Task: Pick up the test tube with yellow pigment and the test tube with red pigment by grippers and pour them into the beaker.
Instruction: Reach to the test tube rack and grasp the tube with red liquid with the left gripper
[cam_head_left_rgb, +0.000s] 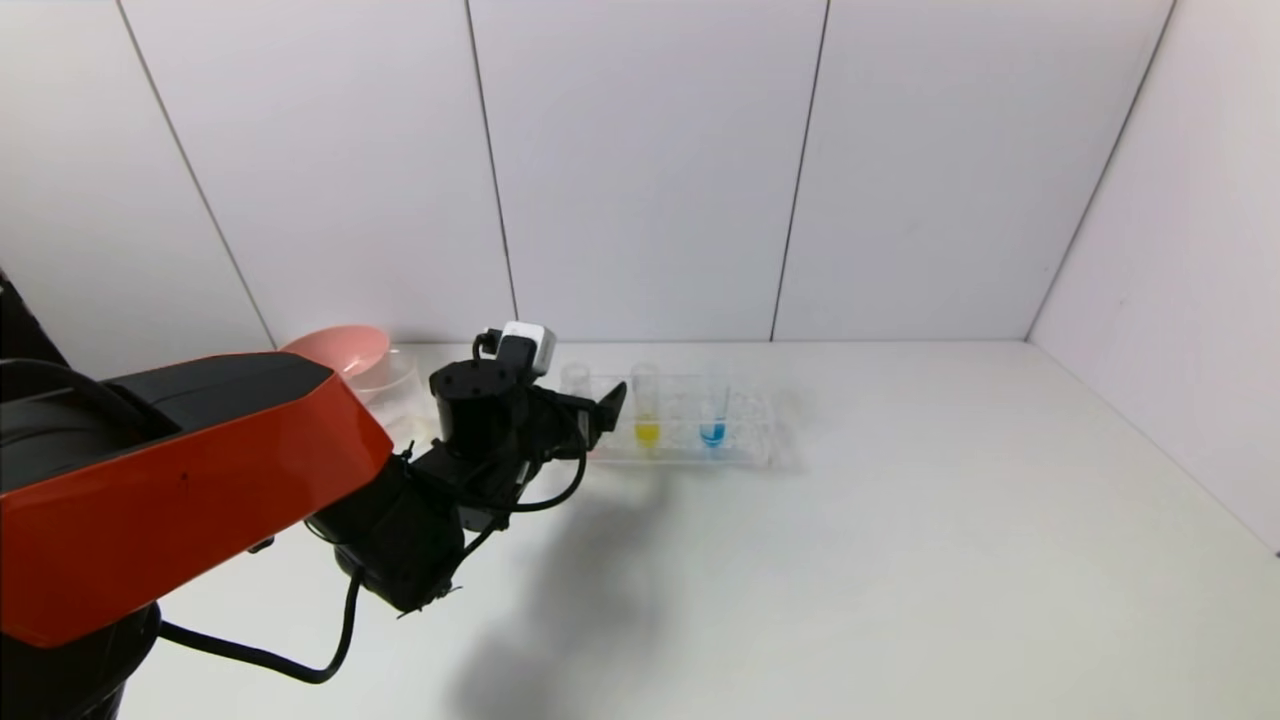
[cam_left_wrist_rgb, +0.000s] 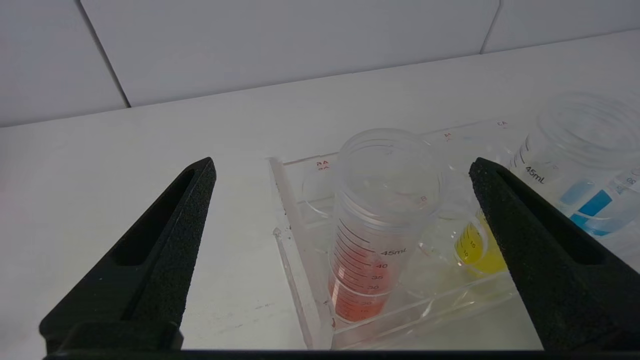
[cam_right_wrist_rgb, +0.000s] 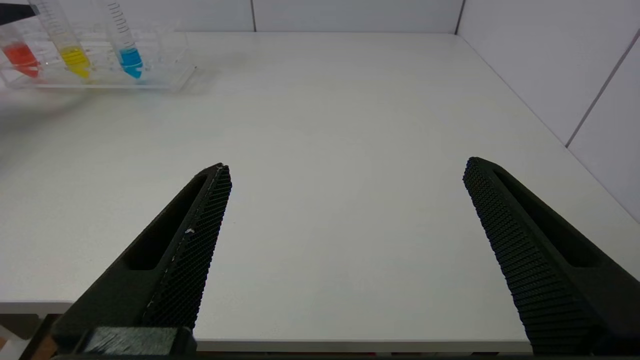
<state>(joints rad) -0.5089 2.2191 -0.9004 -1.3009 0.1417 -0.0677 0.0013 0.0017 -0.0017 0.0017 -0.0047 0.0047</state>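
Standing in the clear rack (cam_left_wrist_rgb: 300, 280), the red tube (cam_left_wrist_rgb: 372, 240) sits between the wide-open left gripper (cam_left_wrist_rgb: 340, 210) fingers, untouched, yellow tube (cam_left_wrist_rgb: 475, 245) just beside it; right gripper (cam_right_wrist_rgb: 345, 200) open, well apart

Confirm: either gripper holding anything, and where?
Nothing held. Left gripper is open, jaws either side of the red tube in the rack, not touching. Right gripper open over bare table.

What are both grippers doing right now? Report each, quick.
Left gripper: open, holding nothing, fingers either side of the test tube with red pigment.
Right gripper: open, empty, above the table.
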